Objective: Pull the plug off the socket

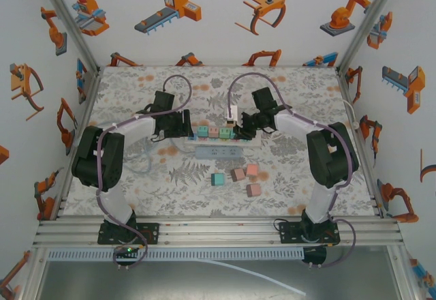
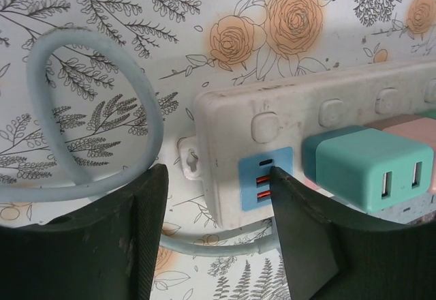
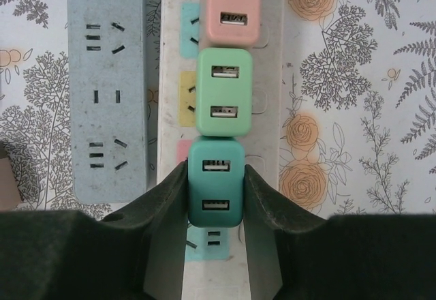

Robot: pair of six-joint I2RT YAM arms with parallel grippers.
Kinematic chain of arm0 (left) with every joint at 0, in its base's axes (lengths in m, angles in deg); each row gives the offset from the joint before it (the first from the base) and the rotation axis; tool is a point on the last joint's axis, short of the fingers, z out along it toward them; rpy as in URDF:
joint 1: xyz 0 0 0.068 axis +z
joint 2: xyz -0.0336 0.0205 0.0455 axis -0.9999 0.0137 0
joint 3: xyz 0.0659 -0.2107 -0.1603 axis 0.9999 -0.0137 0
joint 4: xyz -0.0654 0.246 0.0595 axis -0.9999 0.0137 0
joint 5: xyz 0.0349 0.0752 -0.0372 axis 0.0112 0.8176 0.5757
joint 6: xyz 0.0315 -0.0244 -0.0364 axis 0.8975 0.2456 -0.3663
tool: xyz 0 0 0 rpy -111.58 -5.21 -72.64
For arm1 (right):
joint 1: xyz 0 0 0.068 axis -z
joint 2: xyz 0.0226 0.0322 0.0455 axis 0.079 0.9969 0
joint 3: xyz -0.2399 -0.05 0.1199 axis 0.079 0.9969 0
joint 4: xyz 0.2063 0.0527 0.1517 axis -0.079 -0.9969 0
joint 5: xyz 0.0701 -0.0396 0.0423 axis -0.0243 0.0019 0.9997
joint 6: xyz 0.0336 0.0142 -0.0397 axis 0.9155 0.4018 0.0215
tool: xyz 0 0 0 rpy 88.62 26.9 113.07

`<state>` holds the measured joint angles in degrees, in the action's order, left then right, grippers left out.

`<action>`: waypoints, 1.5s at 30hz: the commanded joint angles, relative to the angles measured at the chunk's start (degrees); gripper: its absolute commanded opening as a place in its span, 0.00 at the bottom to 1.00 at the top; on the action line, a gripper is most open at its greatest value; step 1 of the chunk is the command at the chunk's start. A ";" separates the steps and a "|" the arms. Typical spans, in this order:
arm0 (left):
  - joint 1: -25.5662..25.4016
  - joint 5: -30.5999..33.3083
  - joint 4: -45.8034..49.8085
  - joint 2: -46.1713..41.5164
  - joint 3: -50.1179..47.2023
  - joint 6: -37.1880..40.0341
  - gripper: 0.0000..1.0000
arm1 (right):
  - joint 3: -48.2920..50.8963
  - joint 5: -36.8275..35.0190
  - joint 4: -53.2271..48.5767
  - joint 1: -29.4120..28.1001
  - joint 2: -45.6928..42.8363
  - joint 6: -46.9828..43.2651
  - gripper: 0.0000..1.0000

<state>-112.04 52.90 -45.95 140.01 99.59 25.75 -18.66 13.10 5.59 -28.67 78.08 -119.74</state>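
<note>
In the overhead view, the white power strip [image 1: 193, 137] lay across the middle of the floral table [image 1: 136, 191], running from 9 o'clock to 3 o'clock with a row of plugs seated in it. The right gripper [image 1: 238, 129] was at the strip's 3 o'clock end, and the left gripper [image 1: 178, 128] was at its 9 o'clock end.

In the right wrist view, the right gripper [image 3: 216, 172] was clamped on the dark teal plug [image 3: 216, 184], 1 finger pressed against each side of it. That plug was seated in the strip and touched the green plug [image 3: 224, 92] at its 12 o'clock side. The pink plug [image 3: 231, 7] came next in the row. A grey-blue power strip [image 3: 105, 88] with bare sockets lay alongside at 9 o'clock, just beside the white one.

In the left wrist view, the left gripper [image 2: 214, 177] stood parted around the strip's end. Its 3 o'clock finger [image 2: 300, 232] overlapped the blue socket panel [image 2: 255, 177], while bare table showed between the 9 o'clock finger and the strip. A teal end plug [image 2: 361, 167] sat just at 3 o'clock of that panel. The pale blue cable [image 2: 41, 75] looped away toward 10 o'clock.

4 loose plugs [image 1: 238, 174] lay on the table at 6 o'clock of the strips, well apart from both grippers.
</note>
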 commanded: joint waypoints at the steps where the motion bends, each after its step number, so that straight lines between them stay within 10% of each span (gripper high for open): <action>1: -0.15 -2.25 -0.34 1.62 -1.07 -0.21 0.58 | -2.80 2.02 -1.97 0.02 0.54 -0.62 0.24; 45: -4.24 8.16 7.08 2.34 -3.43 5.50 0.55 | -3.59 -0.16 -1.91 -0.28 -5.44 2.70 0.03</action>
<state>-115.12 57.82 -47.41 138.96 98.52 28.00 -20.89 11.35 1.64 -28.67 76.02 -117.55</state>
